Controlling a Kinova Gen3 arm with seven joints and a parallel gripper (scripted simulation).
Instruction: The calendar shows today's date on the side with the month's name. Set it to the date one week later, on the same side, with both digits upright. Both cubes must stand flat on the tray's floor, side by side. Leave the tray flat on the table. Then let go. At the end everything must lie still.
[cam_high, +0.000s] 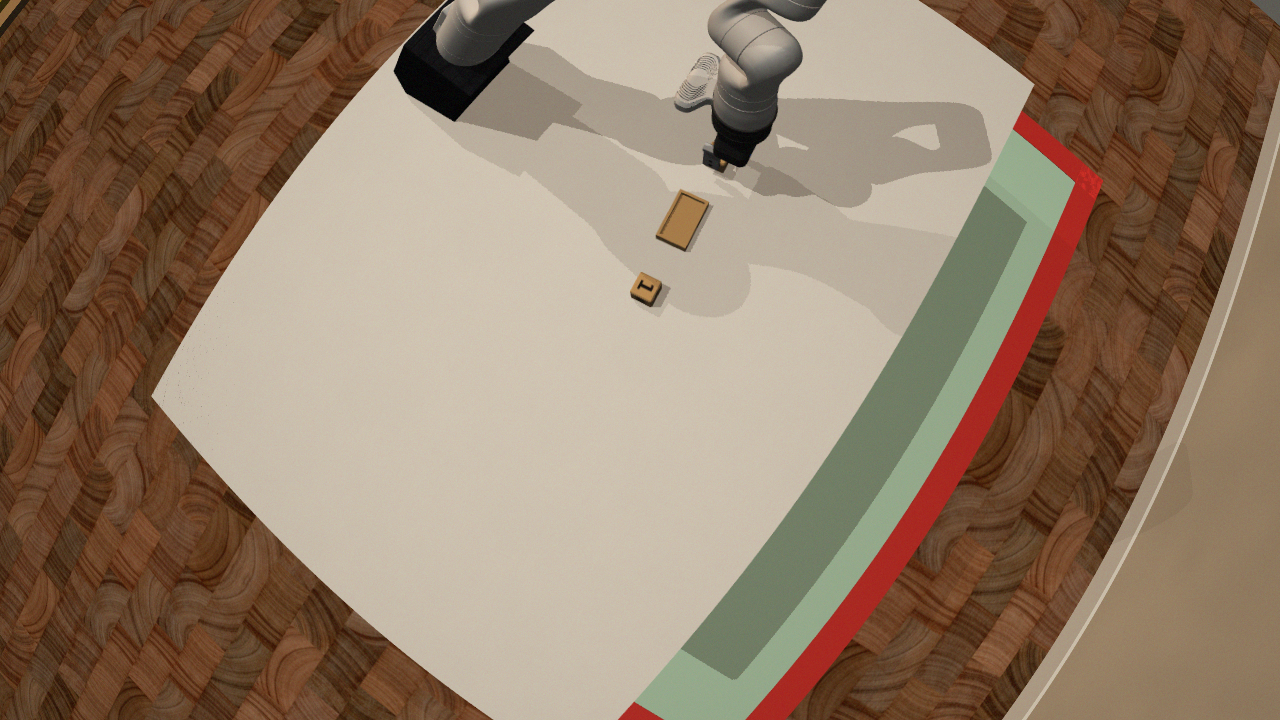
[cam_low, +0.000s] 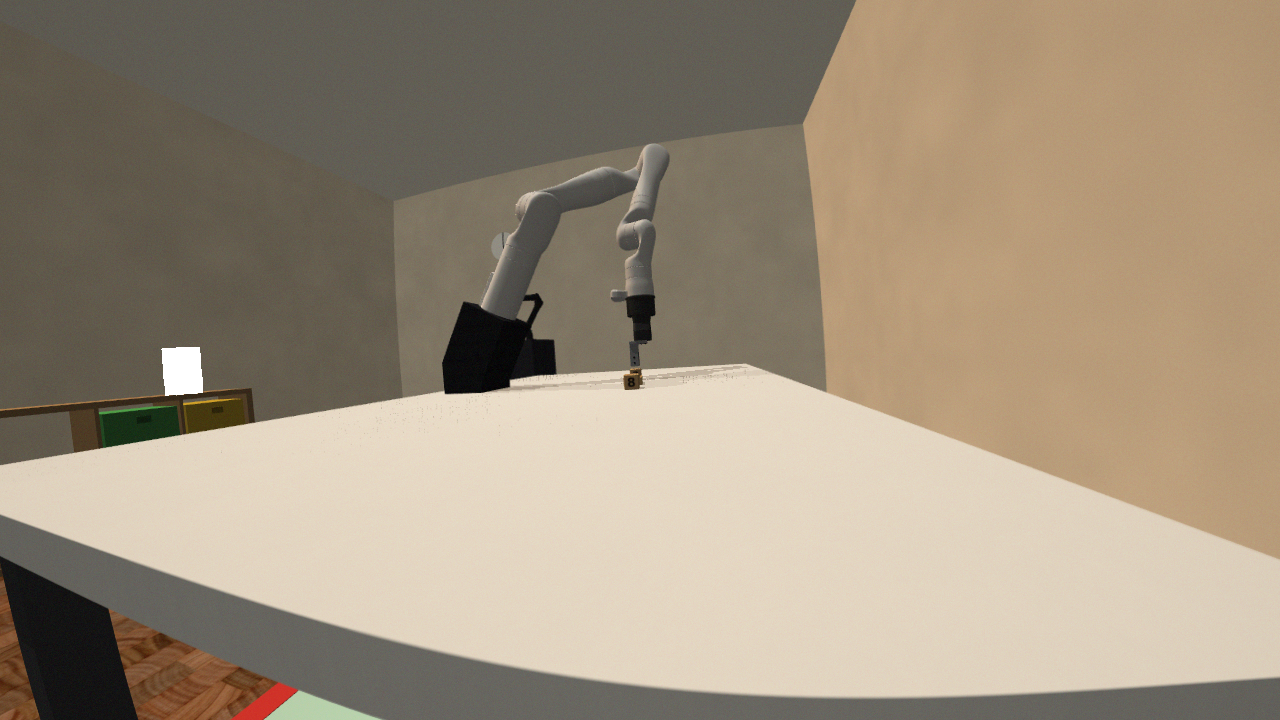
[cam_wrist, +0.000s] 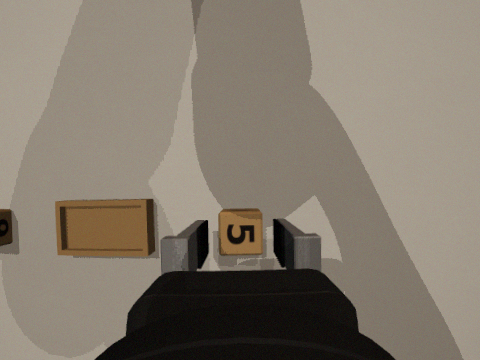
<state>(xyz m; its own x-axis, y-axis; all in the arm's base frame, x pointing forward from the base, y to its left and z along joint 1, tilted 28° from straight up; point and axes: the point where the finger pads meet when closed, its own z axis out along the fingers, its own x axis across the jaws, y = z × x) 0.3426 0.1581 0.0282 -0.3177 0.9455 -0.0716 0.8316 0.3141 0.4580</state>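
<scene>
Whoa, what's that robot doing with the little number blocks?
The robot's tool is open around the cube with a 5 on top, not gripping it. The wooden tray has no cubes in it. The other cube sits beyond the tray. It's probably about to grab the 5 cube.

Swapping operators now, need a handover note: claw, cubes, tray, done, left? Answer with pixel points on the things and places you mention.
Claw (cam_high: 723, 167) (cam_low: 634, 371) (cam_wrist: 240, 236): open, holding nothing, fingers on either side of the cube showing 5 on top (cam_wrist: 240, 233).
Other cube (cam_high: 645, 288) (cam_low: 631, 381) (cam_wrist: 5, 227): on the table beyond the tray's far end, 1 on top, 8 toward the exterior camera.
Tray (cam_high: 682, 220) (cam_wrist: 103, 228): flat on the table between the cubes, nothing in it.
Done: both cubes are out of the tray.
Left: turn cubes as the new date needs, seat both side by side, digits upright, release. Today's date can't be read here.
</scene>
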